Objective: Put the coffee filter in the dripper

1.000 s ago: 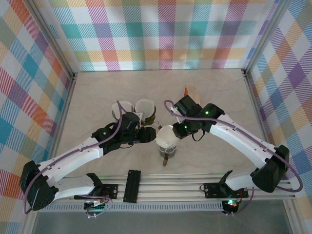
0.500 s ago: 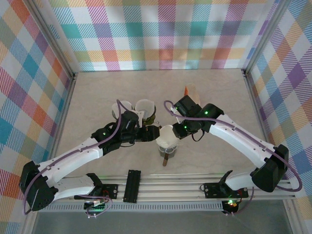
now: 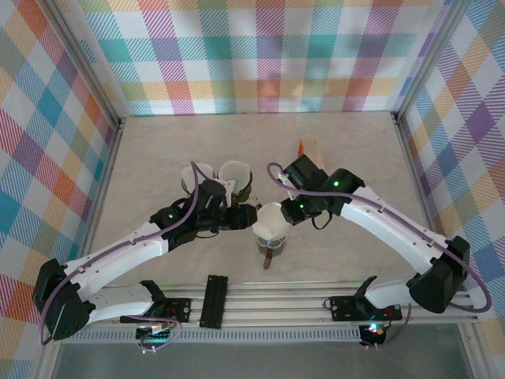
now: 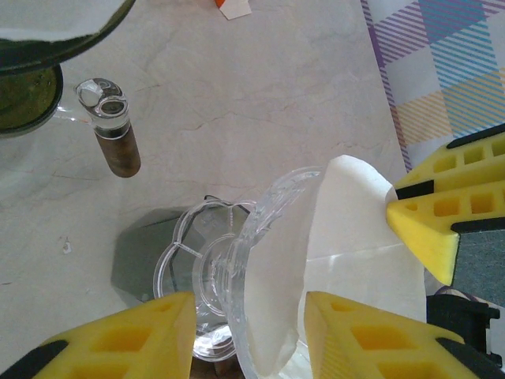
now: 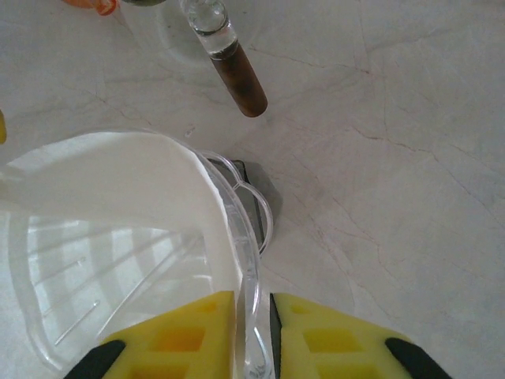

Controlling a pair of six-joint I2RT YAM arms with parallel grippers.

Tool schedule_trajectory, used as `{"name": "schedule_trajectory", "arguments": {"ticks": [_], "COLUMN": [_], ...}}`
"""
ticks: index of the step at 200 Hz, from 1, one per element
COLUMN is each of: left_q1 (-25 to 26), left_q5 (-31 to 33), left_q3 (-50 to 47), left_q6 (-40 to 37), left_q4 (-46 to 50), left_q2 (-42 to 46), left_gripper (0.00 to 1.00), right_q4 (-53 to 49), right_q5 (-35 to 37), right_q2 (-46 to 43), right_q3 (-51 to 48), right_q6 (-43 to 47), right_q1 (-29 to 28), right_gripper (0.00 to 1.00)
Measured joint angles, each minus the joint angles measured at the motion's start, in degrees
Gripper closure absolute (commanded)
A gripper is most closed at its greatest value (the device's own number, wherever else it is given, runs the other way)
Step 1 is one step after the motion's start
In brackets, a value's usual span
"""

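Observation:
The clear plastic dripper (image 3: 271,229) sits at the table's middle with the white paper coffee filter (image 3: 272,219) standing inside it. In the right wrist view the filter (image 5: 118,178) lines the far wall of the dripper (image 5: 237,213), and my right gripper (image 5: 252,335) is shut on the dripper's rim. My left gripper (image 4: 248,339) is open, its yellow fingers (image 4: 118,339) straddling the dripper's rim (image 4: 268,213) and the filter's edge (image 4: 347,245) without touching either. From above, the left gripper (image 3: 244,214) is on the dripper's left and the right gripper (image 3: 290,211) on its right.
The glass handle of a green glass vessel, with a brown wooden grip, shows beyond the dripper, the handle (image 5: 233,67) also in the right wrist view. Two cups holding white filters (image 3: 217,175) stand behind the left gripper. An orange-and-white item (image 3: 308,147) lies further back.
My left gripper has edged right and slightly back, closer to the dripper. The right gripper, dripper and filter have stayed where they were.

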State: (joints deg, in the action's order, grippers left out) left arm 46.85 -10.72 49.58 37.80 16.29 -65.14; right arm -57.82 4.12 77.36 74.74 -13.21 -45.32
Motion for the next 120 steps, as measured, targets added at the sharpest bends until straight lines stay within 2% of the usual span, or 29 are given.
{"name": "schedule_trajectory", "arguments": {"ticks": [40,48,65,73,88,120], "left_q1": [0.00,0.00,0.00,0.00,0.00,0.00], "left_q5": [0.02,0.02,0.02,0.04,0.02,0.02], "left_q3": [-1.09,-1.44,-1.70,-1.77,-1.77,-1.77], "left_q6": [0.00,0.00,0.00,0.00,0.00,0.02], "left_q4": [-0.09,-0.11,-0.07,-0.07,-0.07,-0.11], "left_q2": [-0.79,-0.83,-0.81,-0.81,-0.81,-0.81], "left_gripper": [0.63,0.62,0.62,0.62,0.61,0.60], "right_q4": [0.33,0.37,0.39,0.37,0.39,0.57], "right_q5": [-0.02,-0.02,0.24,0.37,0.46,-0.24], "right_q2": [0.07,0.04,0.04,0.04,0.04,0.48], "right_q3": [-1.09,-1.14,-1.14,-1.14,-1.14,-1.14], "right_q6": [0.00,0.02,-0.39,-0.57,-0.66,-0.92], "right_q1": [-0.07,-0.07,-0.11,-0.15,-0.31,-0.50], "right_gripper": [0.80,0.73,0.45,0.37,0.29,0.23]}}
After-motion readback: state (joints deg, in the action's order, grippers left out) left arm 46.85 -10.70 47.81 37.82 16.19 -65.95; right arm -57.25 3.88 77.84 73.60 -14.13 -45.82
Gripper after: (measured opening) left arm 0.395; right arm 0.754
